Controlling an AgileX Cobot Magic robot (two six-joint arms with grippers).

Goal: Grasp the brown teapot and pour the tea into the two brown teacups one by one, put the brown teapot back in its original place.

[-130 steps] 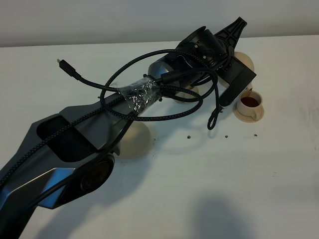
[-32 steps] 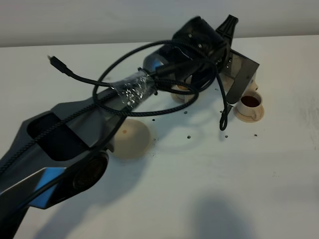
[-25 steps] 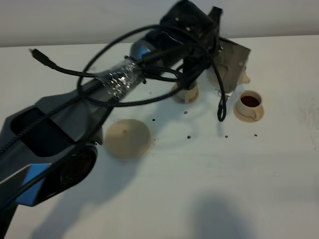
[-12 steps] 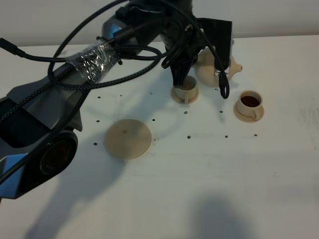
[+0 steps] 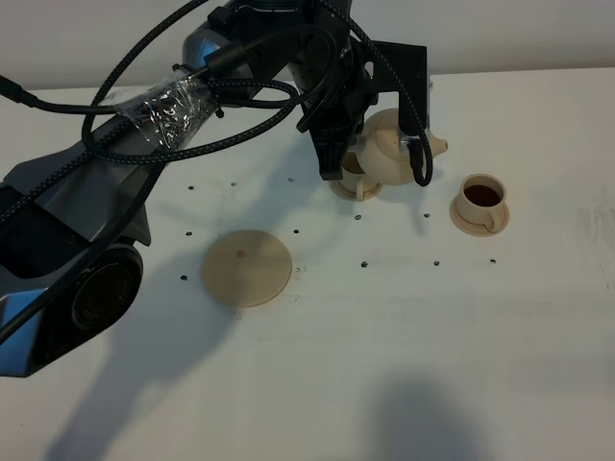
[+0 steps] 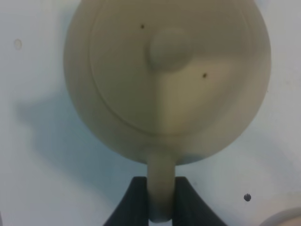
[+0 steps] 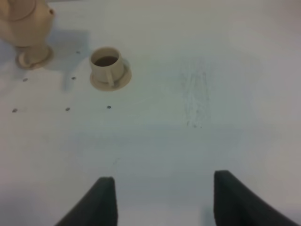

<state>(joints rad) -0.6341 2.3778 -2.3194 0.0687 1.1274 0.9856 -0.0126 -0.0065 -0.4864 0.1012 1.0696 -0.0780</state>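
Note:
My left gripper point(image 5: 342, 154) is shut on the loop handle of the brown teapot point(image 5: 396, 146), which it holds upright with the spout pointing right. In the left wrist view the teapot point(image 6: 167, 75) is seen from above, its handle pinched between the two dark fingers point(image 6: 134, 205). One teacup point(image 5: 357, 181) sits partly hidden under the teapot and gripper. The other teacup point(image 5: 479, 197) stands on its small saucer to the right and holds dark tea; it also shows in the right wrist view point(image 7: 106, 63). The wide saucer point(image 5: 247, 267) lies bare at front left. My right gripper point(image 7: 164, 202) is open and empty.
The left arm point(image 5: 163, 106), wrapped in black cables, stretches from the lower left across the white table point(image 5: 404, 346). Small dark specks dot the table between the saucer and the cups. A pale wall runs along the far edge.
The left arm has lifted and swung left, uncovering the wide saucer. The teapot has moved from beside the right cup to over the left cup and is back upright.

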